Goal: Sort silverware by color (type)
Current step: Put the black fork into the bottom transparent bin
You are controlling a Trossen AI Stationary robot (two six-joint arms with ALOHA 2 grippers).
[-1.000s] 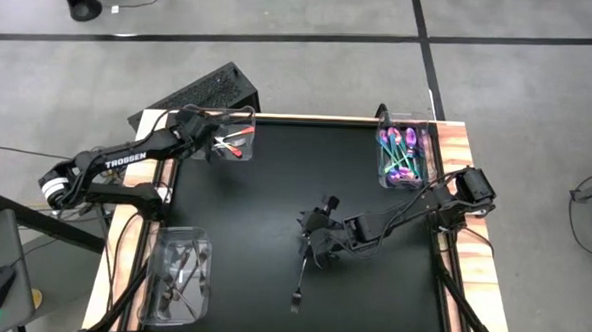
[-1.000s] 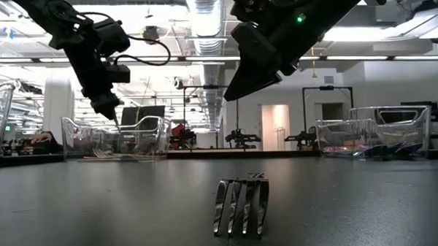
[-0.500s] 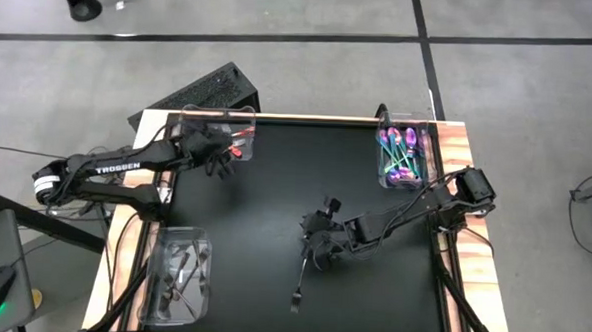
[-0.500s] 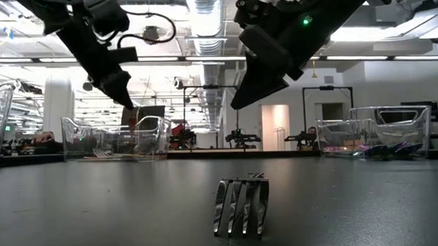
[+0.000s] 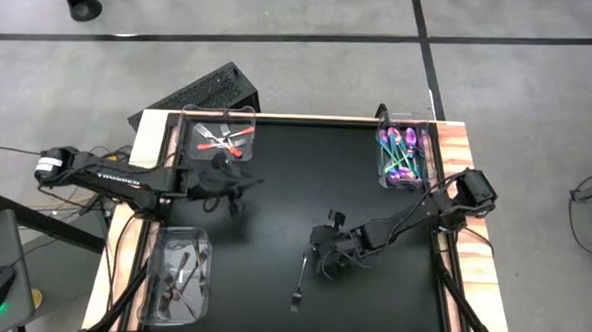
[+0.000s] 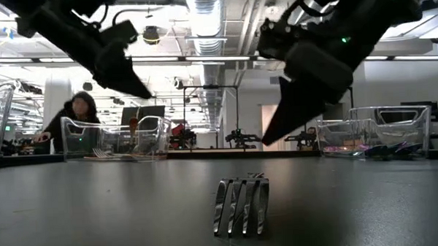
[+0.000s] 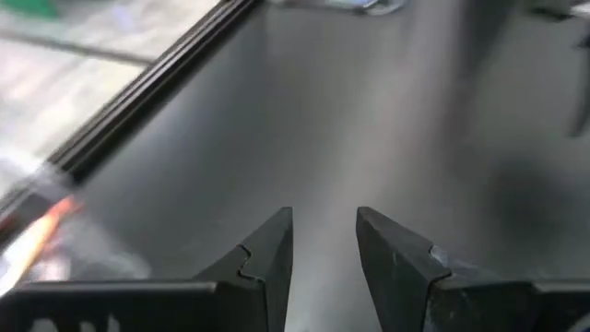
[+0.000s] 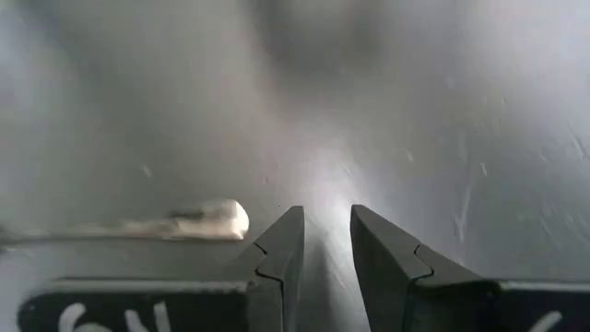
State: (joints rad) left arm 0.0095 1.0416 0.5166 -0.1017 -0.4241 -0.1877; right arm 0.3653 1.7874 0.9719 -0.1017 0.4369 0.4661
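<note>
One fork [image 5: 299, 282] lies flat on the black mat [image 5: 276, 165], tines [image 6: 241, 205] toward the near edge. My right gripper [image 5: 324, 259] hangs just above the mat beside the fork's handle end [image 8: 219, 219]. It stands open by a narrow gap [image 8: 325, 231] with nothing between its fingers. My left gripper [image 5: 240, 196] hovers over the mat's left half, near the far-left bin. It is also open [image 7: 324, 235] and holds nothing. In the low view my left gripper [image 6: 143, 90] and my right gripper [image 6: 269, 138] both slant down.
Three clear bins stand at the table's edges. The far-left bin [image 5: 217, 135] holds orange-handled pieces, the far-right bin [image 5: 405, 156] iridescent ones, and the near-left bin [image 5: 178, 276] dark ones. A person [image 6: 76, 117] shows in the room behind the table.
My left gripper has swung away from the far-left bin toward the middle of the mat, turning as it went. My right gripper has sunk toward the mat beside the fork's handle. The fork has stayed where it was.
</note>
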